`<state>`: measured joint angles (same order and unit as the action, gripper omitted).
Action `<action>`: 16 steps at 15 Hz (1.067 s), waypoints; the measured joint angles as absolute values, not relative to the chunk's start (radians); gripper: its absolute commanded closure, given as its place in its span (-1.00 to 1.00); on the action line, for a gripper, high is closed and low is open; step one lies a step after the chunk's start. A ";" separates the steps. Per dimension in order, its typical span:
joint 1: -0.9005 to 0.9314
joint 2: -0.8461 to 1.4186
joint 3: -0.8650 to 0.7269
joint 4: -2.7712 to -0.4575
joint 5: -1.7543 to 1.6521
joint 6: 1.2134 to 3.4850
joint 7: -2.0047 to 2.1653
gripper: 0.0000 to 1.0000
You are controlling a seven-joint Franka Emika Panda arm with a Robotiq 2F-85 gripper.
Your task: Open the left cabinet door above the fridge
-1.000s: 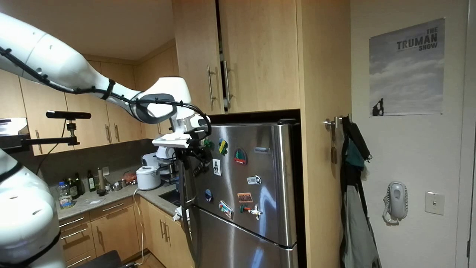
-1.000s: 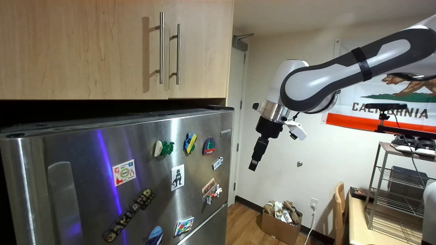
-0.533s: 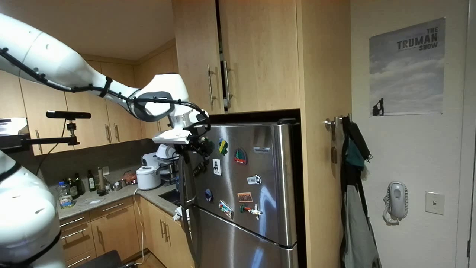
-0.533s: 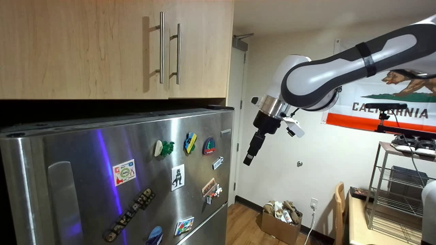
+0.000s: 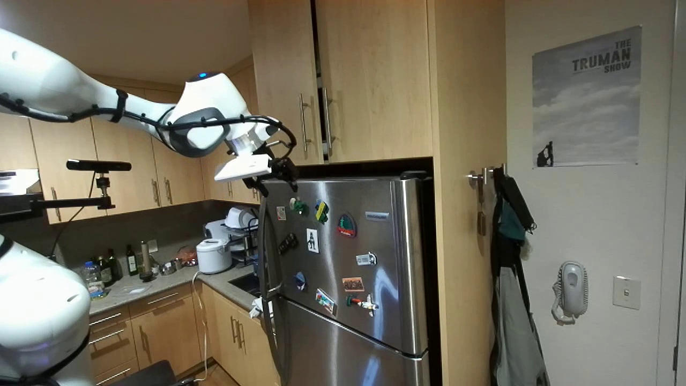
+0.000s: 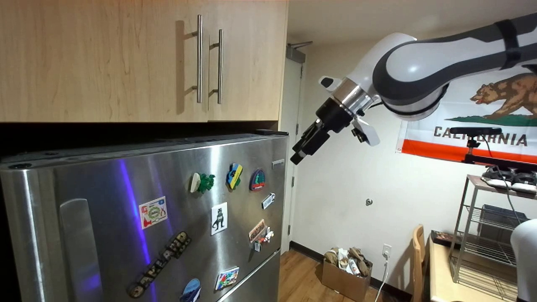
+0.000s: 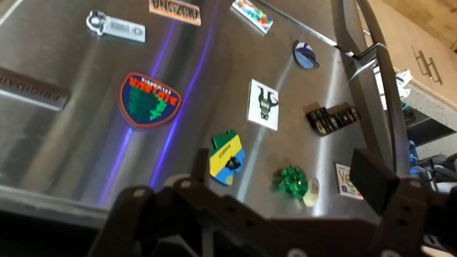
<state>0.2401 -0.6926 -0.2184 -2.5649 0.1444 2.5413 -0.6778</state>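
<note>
Lead: Report, largest items first.

Inspector: In an exterior view the fridge [image 6: 111, 222] occupies the lower left of the frame. The left cabinet door [image 6: 96, 63] is above it, across the upper left.

Lead: The claw's position against that?

Inspector: One arm [image 6: 444, 58] only. In an exterior view the claw [image 5: 279, 191] sits just left of mid-frame, about level with the fridge's top edge, pointing down. The door's bar handle [image 5: 303, 123] stands higher and slightly to the right, well apart from it, long axis upright. The claw is released: fingers [image 7: 373, 182] spread, nothing held.

Lead: What does the coming move turn on?

Inspector: Judged from this, height and tilt. The claw would need to rise and level out until its gap straddles the upright bar. The neighbouring handle [image 5: 327, 122] runs close beside; seizing the wrong one is the hazard.

Lead: Condition of the door?

Inspector: Tall flat panel, pale maple tone, fine grain, its top cut off by the frame. A dark slit [image 5: 315, 43] runs along its right edge; whether it is fully closed, I cannot confirm. The bar is slim bright metal, on two short posts [image 6: 194, 87].
</note>
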 measured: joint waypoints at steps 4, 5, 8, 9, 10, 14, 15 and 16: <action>0.328 -0.792 -0.285 -2.596 0.165 2.650 -0.776 -1.00; 0.353 -0.813 -0.306 -2.612 0.168 2.670 -0.802 -1.00; 0.376 -0.839 -0.330 -2.635 0.168 2.680 -0.819 -1.00; 0.377 -0.838 -0.333 -2.635 0.168 2.680 -0.819 -1.00; 0.382 -0.838 -0.336 -2.635 0.170 2.680 -0.819 -1.00; 0.479 -0.812 -0.336 -2.629 0.209 2.791 -0.818 -1.00; 0.514 -0.800 -0.337 -2.625 0.218 2.836 -0.818 -1.00; 0.550 -0.784 -0.341 -2.617 0.224 2.881 -0.816 -1.00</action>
<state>0.5501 -0.7842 -0.3414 -2.6168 0.2235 2.8808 -0.8161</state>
